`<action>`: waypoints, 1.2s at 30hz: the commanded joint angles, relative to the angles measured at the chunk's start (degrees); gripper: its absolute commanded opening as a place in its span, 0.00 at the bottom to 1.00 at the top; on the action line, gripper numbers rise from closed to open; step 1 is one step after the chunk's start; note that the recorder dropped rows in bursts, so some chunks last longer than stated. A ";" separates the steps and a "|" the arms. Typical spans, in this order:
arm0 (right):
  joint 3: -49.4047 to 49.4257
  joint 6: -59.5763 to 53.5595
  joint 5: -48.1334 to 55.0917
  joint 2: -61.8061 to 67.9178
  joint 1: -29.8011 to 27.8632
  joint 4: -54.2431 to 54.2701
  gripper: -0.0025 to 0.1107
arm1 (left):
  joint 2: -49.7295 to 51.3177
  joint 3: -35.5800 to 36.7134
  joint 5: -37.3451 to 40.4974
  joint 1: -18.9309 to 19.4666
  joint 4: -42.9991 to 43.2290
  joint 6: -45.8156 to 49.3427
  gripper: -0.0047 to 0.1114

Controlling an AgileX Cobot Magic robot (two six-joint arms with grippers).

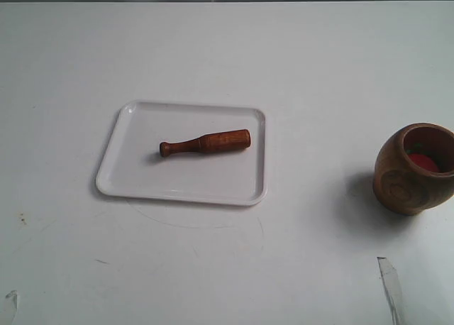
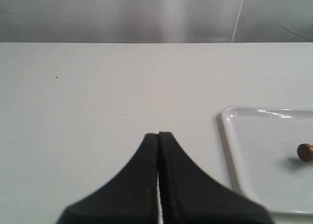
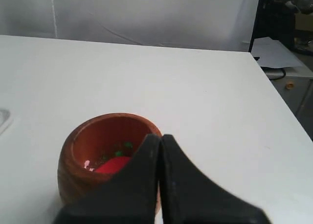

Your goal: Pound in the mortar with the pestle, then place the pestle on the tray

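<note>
The reddish-brown pestle (image 1: 205, 142) lies flat in the middle of the white tray (image 1: 117, 176), knob end to the left. In the left wrist view only its knob (image 2: 305, 151) shows on the tray (image 2: 244, 150). The brown mortar (image 1: 413, 170) stands to the right of the tray with something red inside. The right wrist view looks down into the mortar (image 3: 80, 155), which holds the red thing and green bits. My left gripper (image 2: 158, 134) is shut and empty over bare table beside the tray. My right gripper (image 3: 161, 136) is shut and empty, well above the table in front of the mortar. Neither gripper shows in the exterior view.
The white table (image 1: 227, 55) carries faint scuffs in front of the tray. A strip of clear tape (image 1: 390, 282) lies near the front right. The table's far edge (image 3: 283, 97) shows in the right wrist view, with clutter beyond it.
</note>
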 commanded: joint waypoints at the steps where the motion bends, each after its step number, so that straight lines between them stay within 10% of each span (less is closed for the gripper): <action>1: 0.22 0.06 0.60 -0.32 0.04 -0.66 0.02 | -0.07 0.03 -0.17 -0.44 -0.42 -0.47 0.04; 36: 0.22 0.70 0.37 -0.32 -1.64 0.09 0.02 | -0.07 0.03 -0.17 -0.44 -0.42 -0.47 0.04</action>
